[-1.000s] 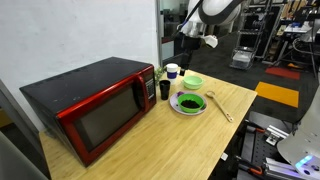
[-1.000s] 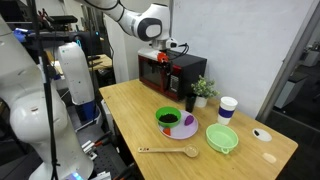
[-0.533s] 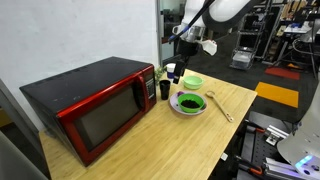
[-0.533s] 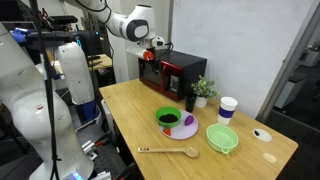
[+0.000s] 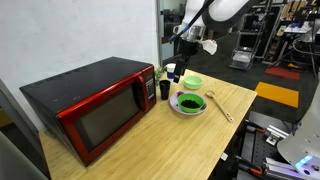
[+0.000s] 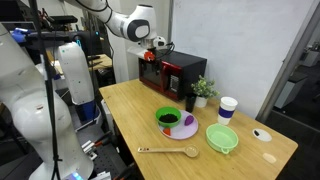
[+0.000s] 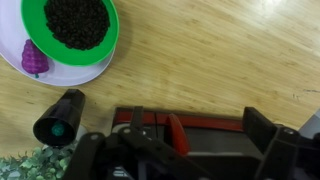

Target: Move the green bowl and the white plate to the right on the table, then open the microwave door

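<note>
The pale green bowl (image 5: 192, 82) (image 6: 222, 138) sits on the wooden table (image 5: 150, 140) (image 6: 130, 110), next to the white plate (image 5: 177, 107) (image 6: 186, 131) with a green bowl of dark beans on it. The wrist view shows the plate (image 7: 62, 76) at top left, with a purple item on its rim. The red microwave's door (image 5: 105, 118) (image 6: 186, 76) is closed. My gripper (image 5: 187, 38) (image 6: 156, 44) (image 7: 175, 150) hangs open and empty, in front of the microwave at about the height of its top, well above the dishes.
A black cup (image 5: 164, 89) (image 6: 190, 101) (image 7: 58, 117), a white cup (image 5: 172, 71) (image 6: 227, 108) and a small plant (image 6: 204, 89) stand beside the microwave. A wooden spoon (image 5: 222, 108) (image 6: 170, 151) lies near the table's edge. Robot equipment stands around the table.
In the first half second the arm swung a little sideways in front of the microwave, gripper staying open. Since then nothing has moved. The dishes are unmoved.
</note>
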`<action>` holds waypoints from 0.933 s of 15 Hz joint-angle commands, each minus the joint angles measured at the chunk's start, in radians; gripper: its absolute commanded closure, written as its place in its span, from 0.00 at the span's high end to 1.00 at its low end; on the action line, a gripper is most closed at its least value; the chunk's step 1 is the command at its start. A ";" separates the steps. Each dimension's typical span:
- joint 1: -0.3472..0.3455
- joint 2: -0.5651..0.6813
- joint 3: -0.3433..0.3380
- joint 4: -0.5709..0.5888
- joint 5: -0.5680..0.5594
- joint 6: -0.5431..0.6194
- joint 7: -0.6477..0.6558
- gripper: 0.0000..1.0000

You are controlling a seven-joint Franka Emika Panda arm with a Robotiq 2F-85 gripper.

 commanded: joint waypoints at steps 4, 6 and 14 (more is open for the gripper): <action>0.003 0.000 -0.003 0.002 -0.002 -0.003 0.002 1.00; 0.006 0.024 -0.003 0.028 0.000 -0.003 -0.007 1.00; 0.007 0.223 0.022 0.224 -0.036 -0.003 0.049 1.00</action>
